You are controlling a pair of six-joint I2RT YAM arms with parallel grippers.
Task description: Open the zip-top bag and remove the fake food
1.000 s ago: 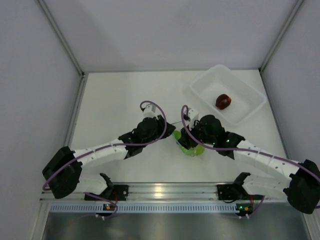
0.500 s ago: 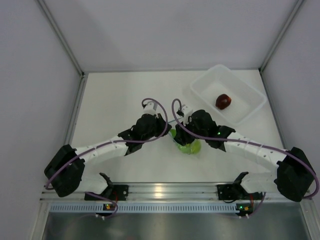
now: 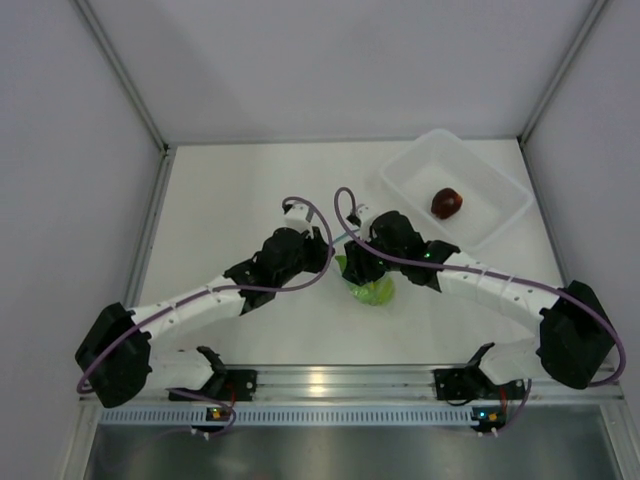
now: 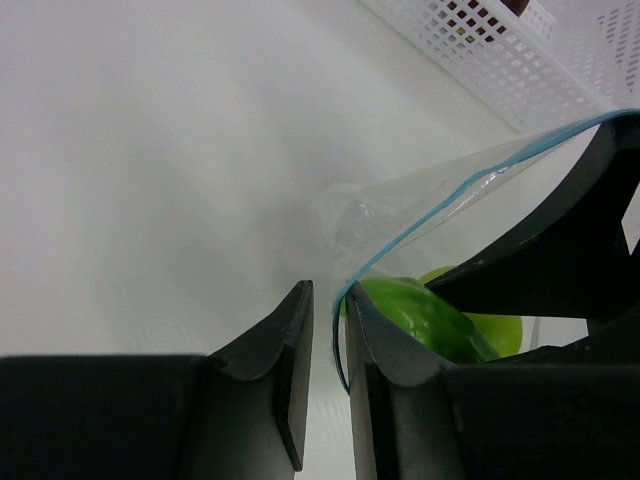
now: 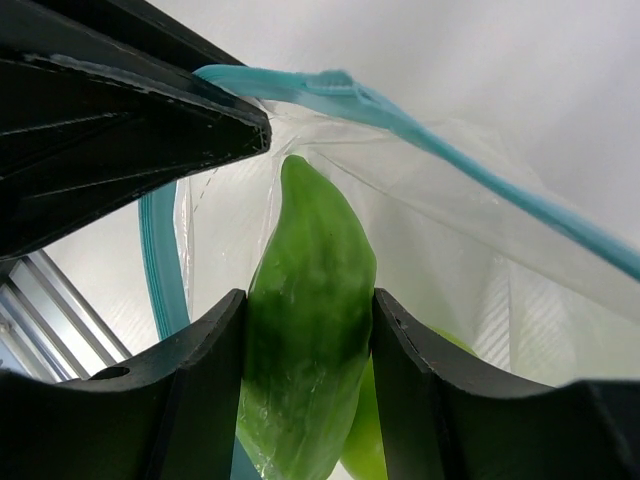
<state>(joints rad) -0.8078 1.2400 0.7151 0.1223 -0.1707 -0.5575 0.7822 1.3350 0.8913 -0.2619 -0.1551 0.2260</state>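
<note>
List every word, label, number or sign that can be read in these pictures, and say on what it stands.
None: no text can be read in any view.
The bag, its teal strip, the green fruit, the red fruit and the tray bear no print.
The arms show no legible mark.
</note>
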